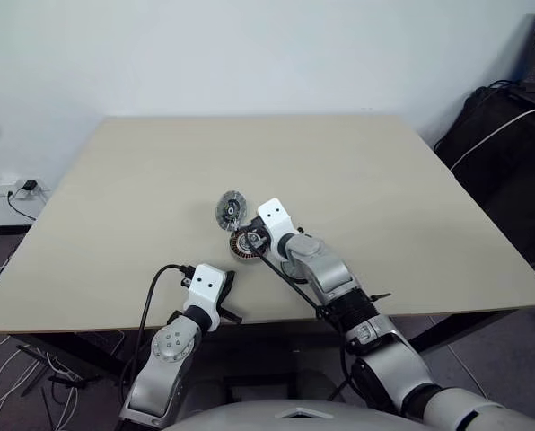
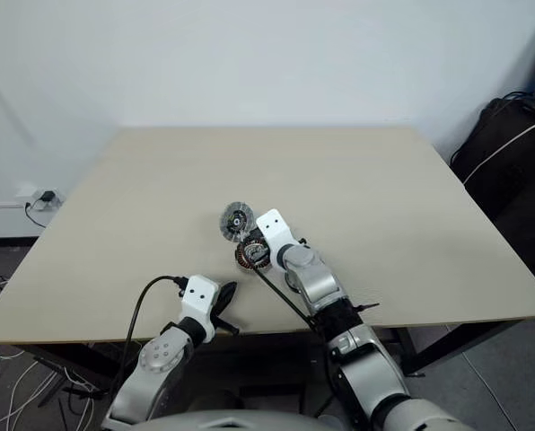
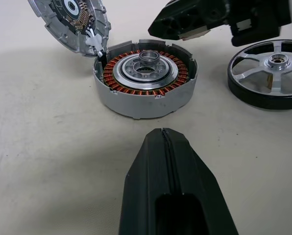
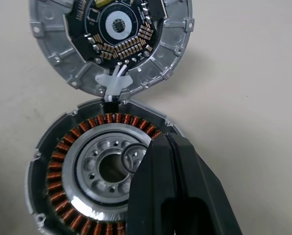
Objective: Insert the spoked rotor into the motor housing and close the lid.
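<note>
The motor housing (image 3: 143, 78), a squat round part with copper windings and a hollow centre, sits open on the table. The lid (image 4: 111, 39) stands tilted at its far edge, circuit board facing out, joined to it by white wires. Beside the housing lies the spoked rotor (image 3: 273, 71), silvery spokes in a dark rim. My right gripper (image 4: 166, 138) is shut with nothing in it, its tip raised a little above the housing. My left gripper (image 3: 163, 133) is shut and empty, a short way in front of the housing.
The beige table (image 1: 384, 180) stretches wide around the parts. A black cable runs along my right arm (image 1: 326, 274). Dark bags and cables (image 1: 510, 135) stand past the table's right edge.
</note>
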Available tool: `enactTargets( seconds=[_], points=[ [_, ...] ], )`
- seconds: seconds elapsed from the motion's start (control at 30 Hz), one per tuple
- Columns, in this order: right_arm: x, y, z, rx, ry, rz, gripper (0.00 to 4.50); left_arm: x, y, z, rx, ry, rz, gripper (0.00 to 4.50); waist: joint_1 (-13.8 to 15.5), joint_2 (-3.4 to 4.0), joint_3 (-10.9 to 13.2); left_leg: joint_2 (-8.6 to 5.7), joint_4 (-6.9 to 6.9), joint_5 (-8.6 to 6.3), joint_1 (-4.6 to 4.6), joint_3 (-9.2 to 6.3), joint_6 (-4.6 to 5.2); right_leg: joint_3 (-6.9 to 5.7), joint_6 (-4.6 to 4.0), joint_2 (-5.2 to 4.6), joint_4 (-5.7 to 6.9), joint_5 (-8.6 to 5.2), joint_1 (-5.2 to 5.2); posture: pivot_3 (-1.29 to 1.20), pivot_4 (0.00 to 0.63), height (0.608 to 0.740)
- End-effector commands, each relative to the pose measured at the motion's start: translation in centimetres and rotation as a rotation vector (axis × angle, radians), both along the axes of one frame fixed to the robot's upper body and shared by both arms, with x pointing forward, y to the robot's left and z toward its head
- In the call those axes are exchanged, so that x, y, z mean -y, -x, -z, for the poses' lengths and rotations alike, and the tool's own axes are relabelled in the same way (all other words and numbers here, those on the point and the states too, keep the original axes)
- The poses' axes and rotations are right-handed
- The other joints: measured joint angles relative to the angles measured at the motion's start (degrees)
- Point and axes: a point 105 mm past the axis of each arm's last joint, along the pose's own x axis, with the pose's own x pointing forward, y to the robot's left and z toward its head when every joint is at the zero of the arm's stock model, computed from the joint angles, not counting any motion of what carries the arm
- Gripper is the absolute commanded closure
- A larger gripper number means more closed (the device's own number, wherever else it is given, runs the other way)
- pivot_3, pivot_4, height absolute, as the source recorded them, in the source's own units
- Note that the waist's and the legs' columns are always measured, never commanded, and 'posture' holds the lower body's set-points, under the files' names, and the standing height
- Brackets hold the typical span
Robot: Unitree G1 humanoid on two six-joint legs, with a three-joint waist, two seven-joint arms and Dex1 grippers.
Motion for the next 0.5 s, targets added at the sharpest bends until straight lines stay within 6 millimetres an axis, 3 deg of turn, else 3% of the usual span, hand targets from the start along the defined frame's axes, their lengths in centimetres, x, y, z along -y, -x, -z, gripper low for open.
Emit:
enactTargets(
  seconds=[0.03, 0.5],
  points=[
    [-0.32, -1.17, -1.71, 0.071, -0.017, -0.005, 4.48, 0.13, -0.5, -1.38, 0.058, 0.015, 0.004, 4.5, 0.0, 0.03, 0.0, 0.0, 0.0, 0.0, 0.0, 0.0, 0.0, 0.0, 0.0, 0.0, 0.0, 0.0, 0.0, 0.0, 0.0, 0.74],
    [-1.22, -1.45, -0.88, 0.046, -0.013, -0.041, 4.48, 0.43, -0.64, -1.53, 0.057, 0.028, 0.01, 4.5, -0.1, 0.11, 0.1, 0.05, -0.02, 0.01, -0.01, 0.01, -0.02, 0.0, 0.06, -0.01, 0.01, 0.04, -0.02, 0.0, 0.0, 0.74]
  ],
)
